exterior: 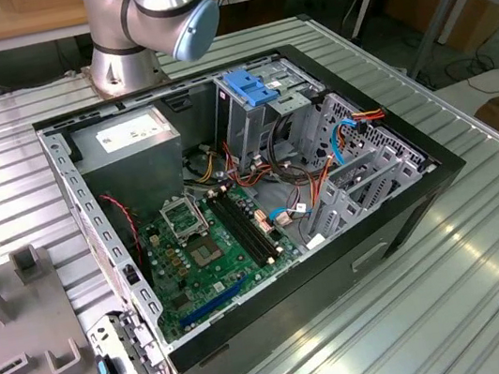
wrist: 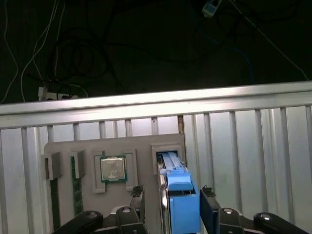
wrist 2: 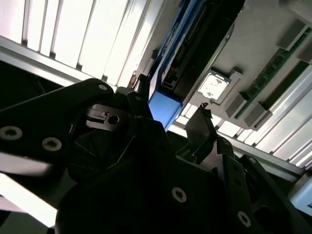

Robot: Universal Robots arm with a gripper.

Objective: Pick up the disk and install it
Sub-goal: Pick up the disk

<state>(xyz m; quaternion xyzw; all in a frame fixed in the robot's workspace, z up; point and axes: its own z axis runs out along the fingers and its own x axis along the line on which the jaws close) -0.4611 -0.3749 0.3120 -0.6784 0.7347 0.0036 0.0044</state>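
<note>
Silver arm [exterior: 125,45], pale-blue joint cap [exterior: 197,28], black claw [wrist: 172,204]

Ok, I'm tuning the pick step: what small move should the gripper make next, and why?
Probably close the gripper: it is open, straddling the disk, which stands on edge in the grey holder, and a gap shows beside one finger.

We see the gripper [wrist 2: 170,101] with its black fingers [wrist 2: 203,127] spread to either side of the disk [wrist 2: 195,46]. Its blue rail [wrist 2: 163,109] sits between them, with a bright gap beside one finger. Beyond, a grey holder [wrist 2: 258,34] carries a processor chip [wrist 2: 213,87] and green memory sticks [wrist 2: 273,68] on the ribbed metal surface [wrist 2: 73,34].
</note>
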